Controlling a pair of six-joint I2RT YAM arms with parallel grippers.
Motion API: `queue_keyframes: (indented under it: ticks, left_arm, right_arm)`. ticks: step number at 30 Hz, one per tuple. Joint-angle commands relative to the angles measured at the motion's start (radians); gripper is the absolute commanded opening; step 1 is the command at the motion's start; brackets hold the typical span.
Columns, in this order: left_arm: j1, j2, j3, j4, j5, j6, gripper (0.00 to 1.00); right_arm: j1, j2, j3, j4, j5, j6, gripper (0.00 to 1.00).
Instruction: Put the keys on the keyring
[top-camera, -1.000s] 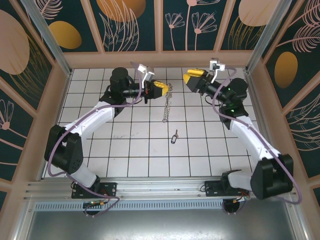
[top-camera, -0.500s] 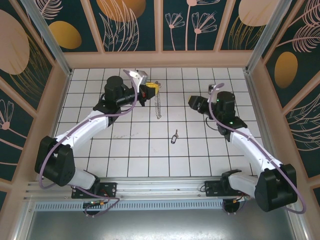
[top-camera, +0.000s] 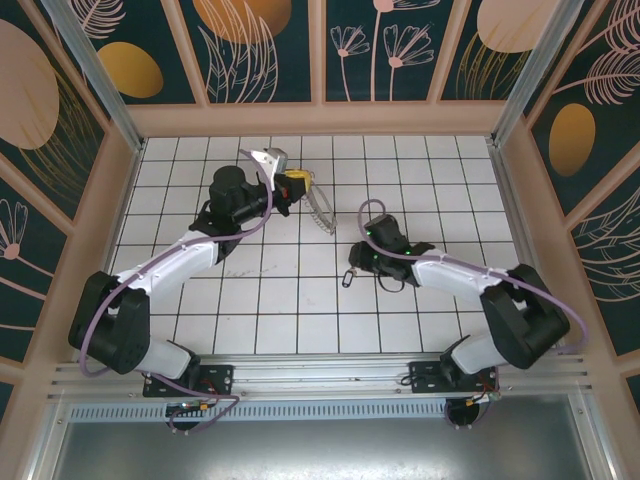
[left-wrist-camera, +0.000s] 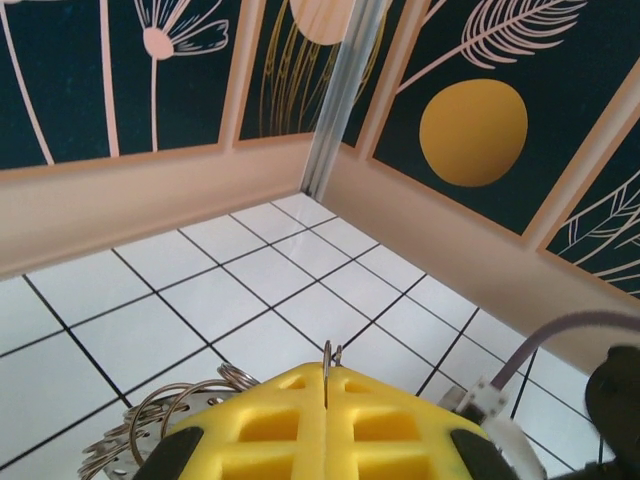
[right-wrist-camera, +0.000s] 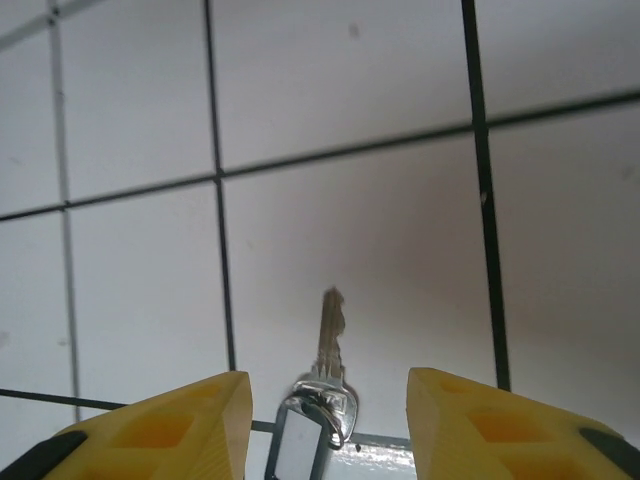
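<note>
Clearly, your right pincer (right-wrist-camera: 325, 405) has its jaws apart around the key (right-wrist-camera: 328, 340), small, silvery, toothed, with a ring at its head, flat on the white table (right-wrist-camera: 350, 100). Your left pincer (left-wrist-camera: 327, 385) is clamped on the keyring (left-wrist-camera: 170, 425), its metal pieces hanging.

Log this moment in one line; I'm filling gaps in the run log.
left jaws: shut on large thin fringed metal keyring | right jaws: open, straddling small metal key lying on white tiled floor | key: not yet gripped

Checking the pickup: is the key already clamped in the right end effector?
No, the key lies on the tile between its open fingers, untouched.
</note>
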Motion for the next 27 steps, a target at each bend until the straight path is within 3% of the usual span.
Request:
queue_keyframes:
  ticks: [1, 7, 19, 27]
  left_arm:
    - [-0.002, -0.05, -0.021, 0.107, -0.019, -0.031, 0.0]
    - [-0.002, -0.094, -0.046, 0.107, -0.018, -0.025, 0.0]
    - [-0.002, -0.116, -0.064, 0.107, 0.014, -0.028, 0.0]
    - [-0.002, -0.123, -0.052, 0.072, 0.013, -0.016, 0.0]
  right_arm:
    - [0.046, 0.064, 0.066, -0.056, 0.098, 0.074, 0.44]
    - [0.112, 0.072, 0.065, -0.041, 0.134, -0.022, 0.45]
    - [0.113, -0.052, -0.016, 0.024, 0.062, -0.263, 0.38]
    - [0.102, 0.02, -0.006, 0.014, 0.033, -0.337, 0.31]
